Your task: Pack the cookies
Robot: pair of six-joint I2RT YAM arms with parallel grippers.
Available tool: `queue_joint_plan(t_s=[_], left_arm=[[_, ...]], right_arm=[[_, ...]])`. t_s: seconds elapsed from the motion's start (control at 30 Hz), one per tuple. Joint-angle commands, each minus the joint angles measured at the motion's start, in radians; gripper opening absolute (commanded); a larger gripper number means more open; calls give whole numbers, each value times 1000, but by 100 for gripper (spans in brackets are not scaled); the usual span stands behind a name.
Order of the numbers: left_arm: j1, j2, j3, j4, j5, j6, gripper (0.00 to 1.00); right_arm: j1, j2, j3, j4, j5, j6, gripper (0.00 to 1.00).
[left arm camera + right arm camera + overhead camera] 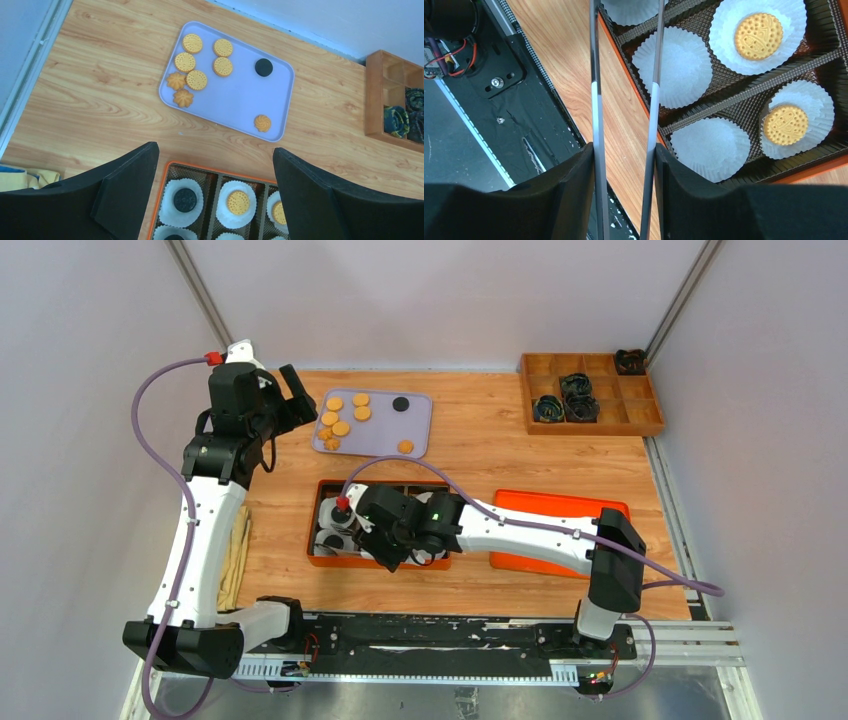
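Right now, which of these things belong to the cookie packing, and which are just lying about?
Job:
cookies
lilac tray
orange box
paper cups

Lying about:
wooden organizer
dark coils in it
yellow cloth

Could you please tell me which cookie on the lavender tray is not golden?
The black cookie near the far right corner of the tray. It is the only dark one there, lying apart from the eight golden cookies.

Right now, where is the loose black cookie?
Top view: the black cookie lies on the lilac tray at the table's far side, alone to the right of the orange cookies.
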Motion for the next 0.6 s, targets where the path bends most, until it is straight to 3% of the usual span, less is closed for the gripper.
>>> queue_joint_plan(t_s=[0.0, 0.2, 0.57], left_arm=[[0, -1, 1, 2, 7, 19, 91], [-1, -3, 3, 1, 5, 20, 91], [0, 0, 10, 6, 18, 10, 91]], right_arm=[[13, 5, 44, 12, 40, 0, 49], [13, 5, 45, 12, 53, -6, 49], [-38, -40, 75, 16, 210, -50, 47]])
